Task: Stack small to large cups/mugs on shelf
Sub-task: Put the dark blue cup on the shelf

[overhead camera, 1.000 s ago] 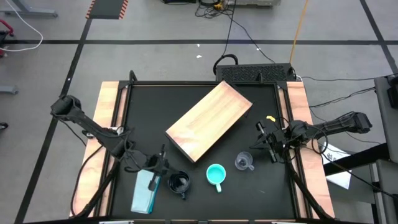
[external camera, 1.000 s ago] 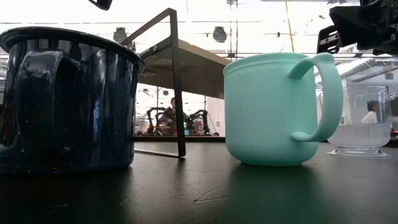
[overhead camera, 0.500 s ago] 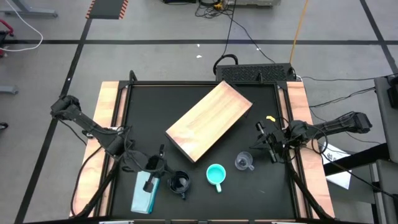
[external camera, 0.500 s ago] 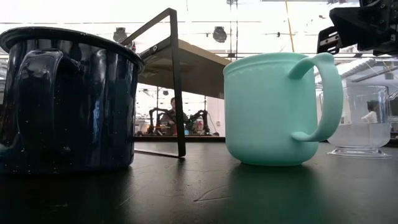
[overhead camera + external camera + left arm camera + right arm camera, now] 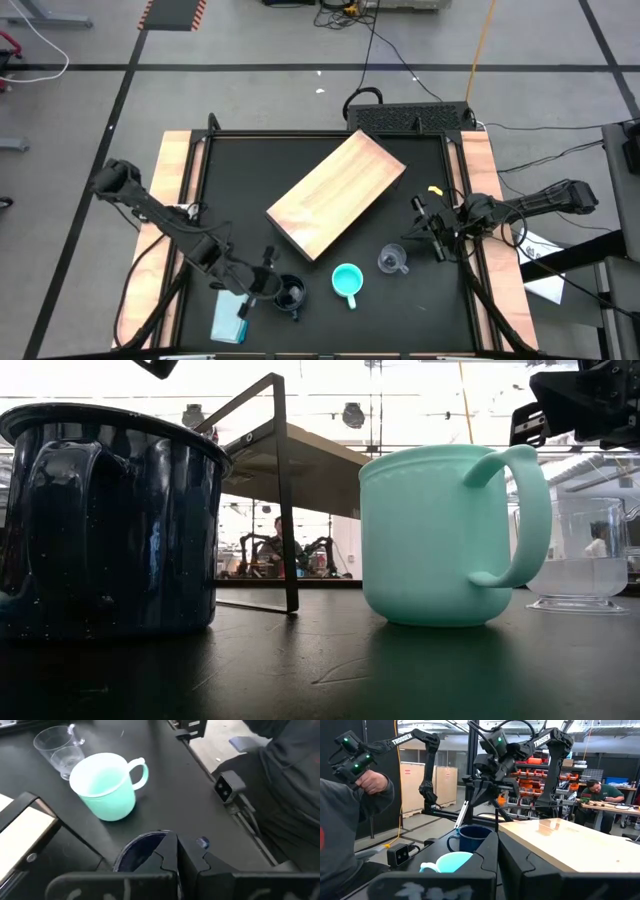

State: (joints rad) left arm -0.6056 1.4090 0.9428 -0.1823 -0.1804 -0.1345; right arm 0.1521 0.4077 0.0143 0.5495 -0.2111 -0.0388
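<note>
Seen from above, 3 cups sit in a row along the lower middle of the frame: the navy mug (image 5: 289,294), the turquoise mug (image 5: 346,281) to its right, and the clear cup (image 5: 391,261) further right and slightly higher. The shelf (image 5: 336,194), a long wooden board, lies diagonally at the centre, its long axis running from lower left to upper right, just above the cups.

The left gripper (image 5: 268,282) hangs at the navy mug's left rim, fingers pressed together (in the left wrist view they meet over the mug's near rim with no gap). It is the arm nearest that mug, which lies just ahead of its fingertips.

The right gripper (image 5: 428,228) waits at the right of the frame, near the clear cup, which lies down and to its left; its fingers also look closed, empty.

The pale-teal block (image 5: 231,316) lies at lower left.
</note>
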